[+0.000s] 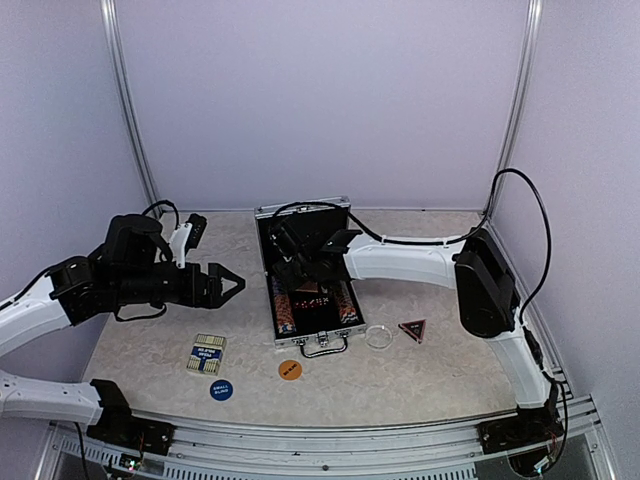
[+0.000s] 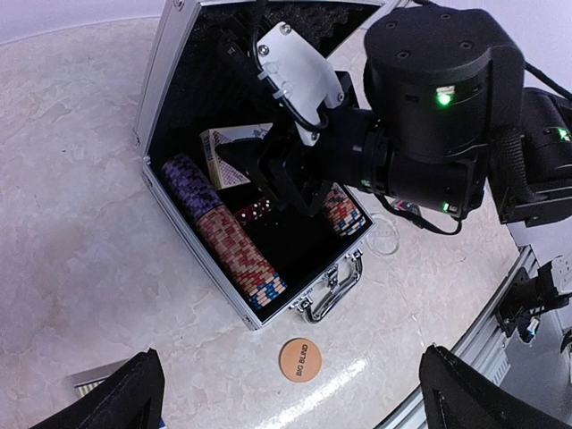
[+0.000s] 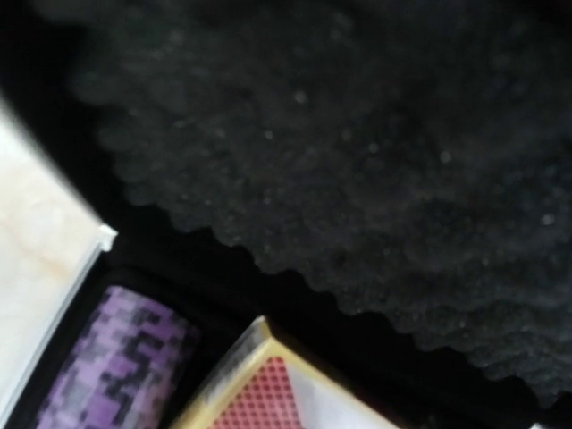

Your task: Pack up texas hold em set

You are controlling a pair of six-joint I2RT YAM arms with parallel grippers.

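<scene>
Silver briefcase of the hold 'em set lies open mid-table, lid raised. Rows of striped chips and red dice sit on its black floor, and one card deck lies at the hinge end. The right gripper reaches into the case just beside that deck; its jaws' spread cannot be told. A second deck, blue disc, orange disc, clear disc and dark triangle lie on the table by the handle side. The left gripper hangs left of the case, jaws wide, nothing between them
</scene>
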